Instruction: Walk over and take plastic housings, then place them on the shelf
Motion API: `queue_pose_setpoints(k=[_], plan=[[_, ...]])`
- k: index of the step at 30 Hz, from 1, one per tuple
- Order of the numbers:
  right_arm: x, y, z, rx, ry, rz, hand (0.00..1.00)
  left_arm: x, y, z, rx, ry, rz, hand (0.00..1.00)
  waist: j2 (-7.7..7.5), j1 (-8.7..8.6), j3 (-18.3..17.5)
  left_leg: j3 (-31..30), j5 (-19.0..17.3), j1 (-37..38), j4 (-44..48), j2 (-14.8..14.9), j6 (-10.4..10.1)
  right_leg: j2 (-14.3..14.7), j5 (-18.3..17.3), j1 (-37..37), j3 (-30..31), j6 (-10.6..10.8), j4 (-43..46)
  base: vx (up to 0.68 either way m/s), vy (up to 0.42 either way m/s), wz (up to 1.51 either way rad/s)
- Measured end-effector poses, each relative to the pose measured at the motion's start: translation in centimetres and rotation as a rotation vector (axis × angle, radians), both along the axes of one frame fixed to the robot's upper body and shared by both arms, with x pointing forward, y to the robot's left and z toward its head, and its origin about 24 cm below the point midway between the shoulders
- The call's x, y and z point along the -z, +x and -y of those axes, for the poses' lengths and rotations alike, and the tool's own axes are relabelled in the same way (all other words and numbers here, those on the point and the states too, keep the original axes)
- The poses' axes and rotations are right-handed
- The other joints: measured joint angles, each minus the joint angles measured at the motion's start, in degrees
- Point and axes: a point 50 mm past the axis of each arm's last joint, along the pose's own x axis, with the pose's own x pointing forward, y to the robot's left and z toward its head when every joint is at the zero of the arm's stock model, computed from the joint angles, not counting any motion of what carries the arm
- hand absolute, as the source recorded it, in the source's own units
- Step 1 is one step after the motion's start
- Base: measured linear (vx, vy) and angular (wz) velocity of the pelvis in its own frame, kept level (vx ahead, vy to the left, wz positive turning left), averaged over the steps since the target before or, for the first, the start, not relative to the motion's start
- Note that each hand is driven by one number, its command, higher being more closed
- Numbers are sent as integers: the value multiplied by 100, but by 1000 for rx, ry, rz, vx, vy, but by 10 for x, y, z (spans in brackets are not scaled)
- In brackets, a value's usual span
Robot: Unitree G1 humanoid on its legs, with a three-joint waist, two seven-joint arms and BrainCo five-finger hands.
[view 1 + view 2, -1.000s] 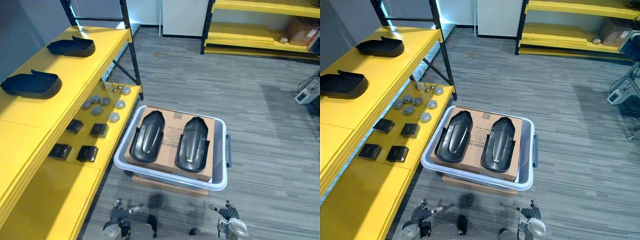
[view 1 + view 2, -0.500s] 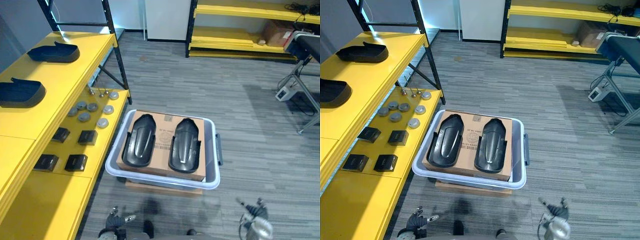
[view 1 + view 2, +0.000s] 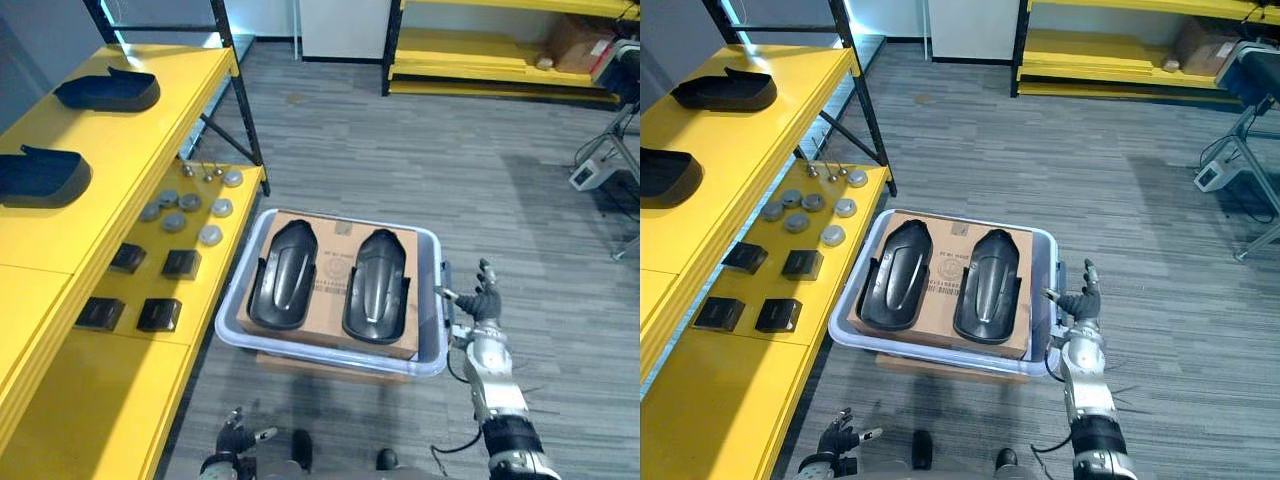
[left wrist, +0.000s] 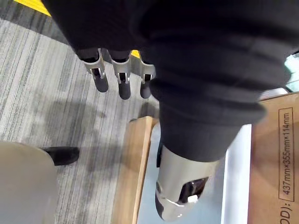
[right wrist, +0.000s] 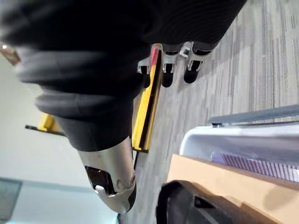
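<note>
Eye views: 2 housings (image 3: 283, 273) side by side on box (image 3: 340, 232) in bin (image 3: 232, 335), floor by shelf (image 3: 60, 230). R hand (image 3: 483, 303) just beside bin, fingers spread, empty. L wrist: L hand (image 4: 124, 84) fingers straight, empty. R wrist: same spread, nothing held.

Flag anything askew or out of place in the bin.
Nothing stands out. The two plastic housings lie side by side, flat on the cardboard inside the bin.

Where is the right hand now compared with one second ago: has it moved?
Yes. The right hand has come forward from below the near rim of the grey bin to beside its right end, fingers open, holding nothing.
</note>
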Motion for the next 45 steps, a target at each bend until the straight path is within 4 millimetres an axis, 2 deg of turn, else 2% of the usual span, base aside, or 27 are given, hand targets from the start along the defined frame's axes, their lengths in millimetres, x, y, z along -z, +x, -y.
queue_pose_setpoints(k=[3,5,7,8,12,18,20,23,29,32,34,37,40,45], plan=[[-1,16,-5,7,8,-43,0,-5,11,5,-10,-9,47,0,45,137,284,-108,119,-238,0,1,6,6,71,-186,-107,-7,4,-94,2,23],[-4,24,-8,14,16,-59,0,-7,15,6,-14,-14,63,0,74,134,439,-220,178,-311,-1,-17,11,-7,79,-199,-221,-5,12,-74,7,28],[-6,30,-8,44,24,-70,0,-9,21,7,-17,-5,78,0,73,201,522,-264,209,-385,-3,-23,17,-10,88,-265,-257,-4,30,-58,12,15],[-10,33,-5,80,26,-61,100,-10,25,8,-14,-5,88,0,70,263,587,-275,233,-432,-4,-22,15,-9,100,-315,-259,0,37,-39,6,6],[-22,41,-3,127,28,-27,100,-12,30,11,-6,4,99,0,70,266,732,-343,262,-514,-26,-27,15,-11,104,-378,-306,0,61,-23,1,5],[-22,43,8,148,10,-56,100,-12,34,14,14,8,100,0,71,259,773,-303,261,-513,-51,-4,13,7,98,-384,-290,-2,46,6,-7,-1],[-21,44,7,142,30,-56,100,-12,35,13,11,8,99,0,64,251,788,-266,259,-507,-53,10,9,16,98,-384,-275,-2,33,15,-18,-6],[-19,44,-4,103,39,-54,100,-12,35,13,0,15,98,0,50,247,795,-139,256,-425,-54,11,6,5,98,-353,-166,-2,30,23,-8,-15],[-21,31,-3,94,23,10,100,-12,35,14,4,14,98,0,36,221,793,-62,235,-214,-56,20,-16,-13,95,-154,-129,4,26,-5,0,-2],[-26,24,1,106,14,52,100,-12,33,14,18,18,96,0,30,106,790,-60,236,-153,-56,29,-15,-15,101,-104,-113,12,37,-50,9,-3],[-31,19,5,116,2,87,100,-13,34,14,21,17,105,0,2,103,770,-32,234,-99,-56,35,-14,-14,114,-90,-24,30,40,-48,12,-16],[-41,11,10,129,-29,149,100,-25,43,18,31,6,181,0,-50,71,684,3,235,-83,-55,41,-12,-14,138,-90,15,48,29,-38,9,-8],[-48,5,13,134,-61,192,100,-47,59,27,43,-20,312,0,-81,65,516,3,235,-78,-54,36,-11,-18,150,-85,24,49,19,0,0,0],[-73,-2,10,113,-117,324,100,-105,87,33,43,-49,612,0,-78,35,253,-14,237,-81,-22,50,-11,-10,170,-83,19,35,16,0,0,0]])
